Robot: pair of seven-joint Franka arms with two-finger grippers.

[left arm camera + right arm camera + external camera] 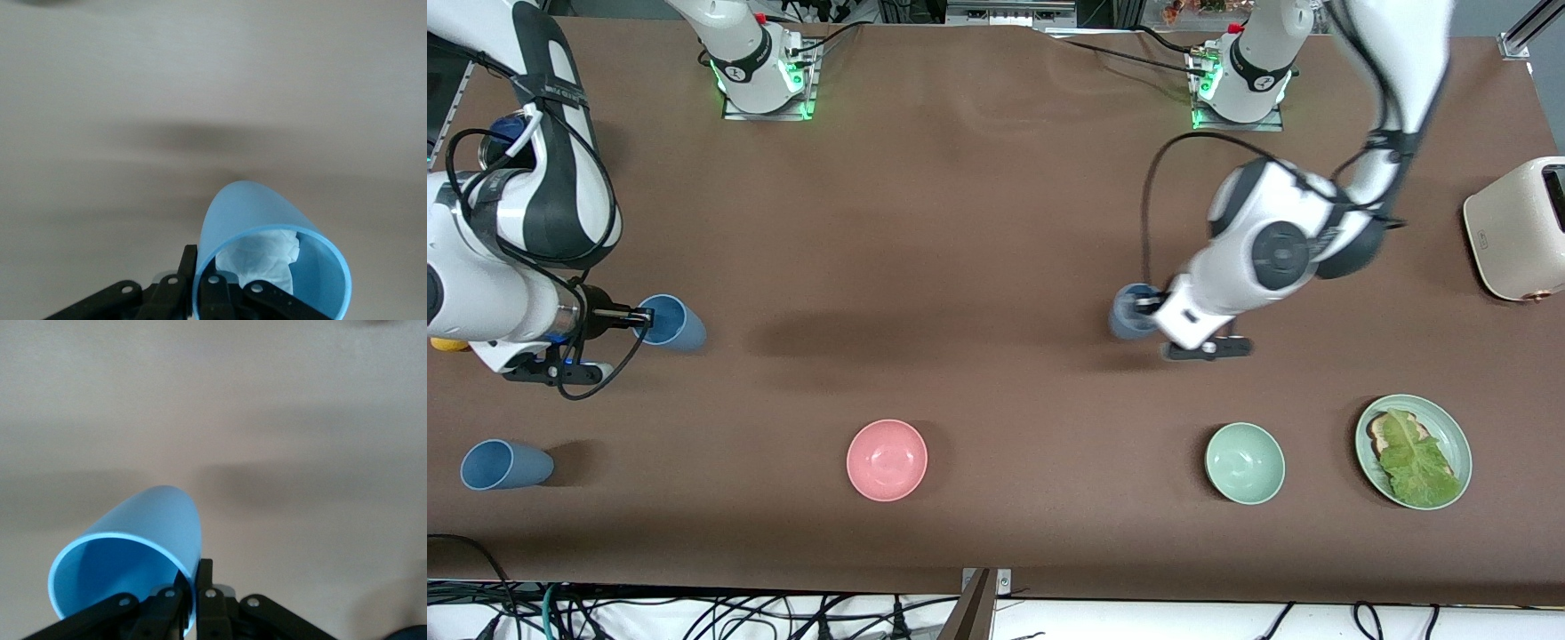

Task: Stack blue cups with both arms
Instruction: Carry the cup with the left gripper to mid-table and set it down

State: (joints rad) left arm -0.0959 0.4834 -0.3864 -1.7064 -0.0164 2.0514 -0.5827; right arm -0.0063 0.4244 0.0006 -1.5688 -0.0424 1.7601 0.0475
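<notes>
My right gripper (639, 314) is shut on the rim of a blue cup (674, 323), one finger inside and one outside. It holds the cup upright, well above the table at the right arm's end; the cup also shows in the right wrist view (147, 520), pinched by that gripper (193, 581). My left gripper (1147, 308) is shut on the rim of a greyer-blue cup (1132, 313), which holds white crumpled paper (263, 257) in the left wrist view (257, 210), where the gripper (201, 265) pinches it. A third blue cup (503, 465) stands upright near the front camera.
A pink bowl (887, 460), a pale green bowl (1245, 463) and a green plate (1449, 427) with toast and lettuce sit along the table's near side. A cream toaster (1516, 227) stands at the left arm's end. A dark blue object (509, 132) shows by the right arm.
</notes>
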